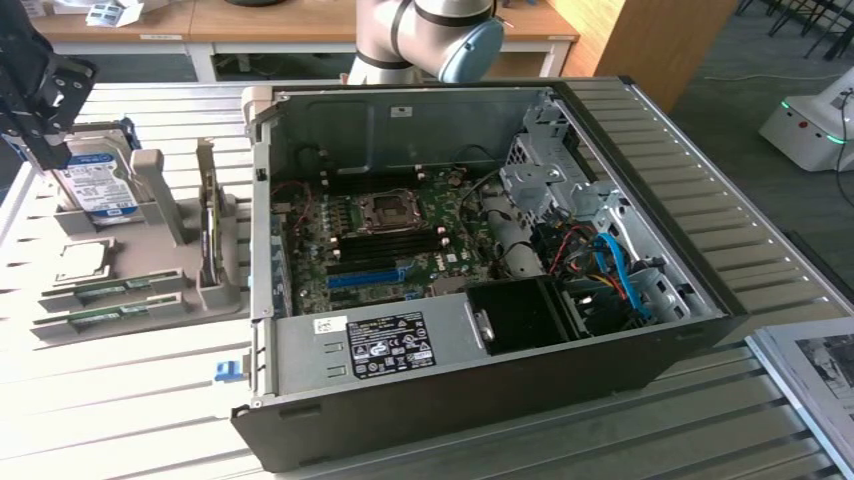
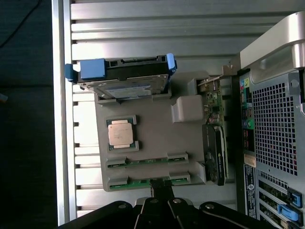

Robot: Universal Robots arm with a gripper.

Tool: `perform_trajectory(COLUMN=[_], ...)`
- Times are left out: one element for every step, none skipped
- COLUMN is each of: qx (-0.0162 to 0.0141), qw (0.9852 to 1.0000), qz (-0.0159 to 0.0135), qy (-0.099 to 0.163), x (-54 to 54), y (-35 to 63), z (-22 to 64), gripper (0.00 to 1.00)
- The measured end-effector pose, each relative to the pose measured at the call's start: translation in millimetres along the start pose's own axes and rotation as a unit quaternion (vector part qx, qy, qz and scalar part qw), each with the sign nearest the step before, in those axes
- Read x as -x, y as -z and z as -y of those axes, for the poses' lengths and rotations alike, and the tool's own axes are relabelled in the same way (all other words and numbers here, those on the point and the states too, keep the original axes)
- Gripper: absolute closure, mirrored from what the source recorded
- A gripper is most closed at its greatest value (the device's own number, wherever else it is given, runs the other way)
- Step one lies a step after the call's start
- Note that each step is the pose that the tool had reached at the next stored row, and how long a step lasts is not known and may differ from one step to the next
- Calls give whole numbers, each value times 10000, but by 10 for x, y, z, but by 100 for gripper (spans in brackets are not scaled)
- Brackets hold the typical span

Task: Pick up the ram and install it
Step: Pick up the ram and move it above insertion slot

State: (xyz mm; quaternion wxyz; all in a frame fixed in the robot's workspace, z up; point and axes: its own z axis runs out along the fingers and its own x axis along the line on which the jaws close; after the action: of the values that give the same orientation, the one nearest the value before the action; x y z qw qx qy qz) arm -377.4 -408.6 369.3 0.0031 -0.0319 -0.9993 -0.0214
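Exterior view
- Gripper (image 1: 47,140): raised over the gray holder (image 1: 160,285) at the exterior view's left, in front of the upright hard drive (image 1: 96,185); it carries nothing.
- Ram (image 1: 94,319): lies in the holder's slot farthest from the hard drive, well apart from the motherboard (image 1: 400,250).
- Second stick (image 1: 102,291): in the next slot, between the ram and the processor chip (image 1: 80,260).
- Computer case (image 1: 467,400): lies open on the slatted table (image 1: 134,400), just beside the holder.

Wrist view
- Fingers (image 2: 162,191): pressed together with no gap, lined up over the middle of the ram.
- Ram: seated in its slot, not gripped.
- Second stick: parallel, just beside the ram.
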Motion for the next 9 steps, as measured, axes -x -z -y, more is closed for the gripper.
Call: perform_trajectory(qx=[0,0,0,0,-1,-1,-1,-1,-2], qw=[10000,10000,10000,10000,10000,10000,9999,9999,9998], qz=[0,-1,-1,-2,-3,-4,-5,-7,-9], qy=[7,16,26,45,66,93,129,166,203], x=[0,0,0,0,0,0,0,0,0], y=[0,0,0,0,0,0,0,0,0], z=[0,0,0,0,0,0,0,0,0], gripper=[90,90,90,90,90,90,90,90,90])
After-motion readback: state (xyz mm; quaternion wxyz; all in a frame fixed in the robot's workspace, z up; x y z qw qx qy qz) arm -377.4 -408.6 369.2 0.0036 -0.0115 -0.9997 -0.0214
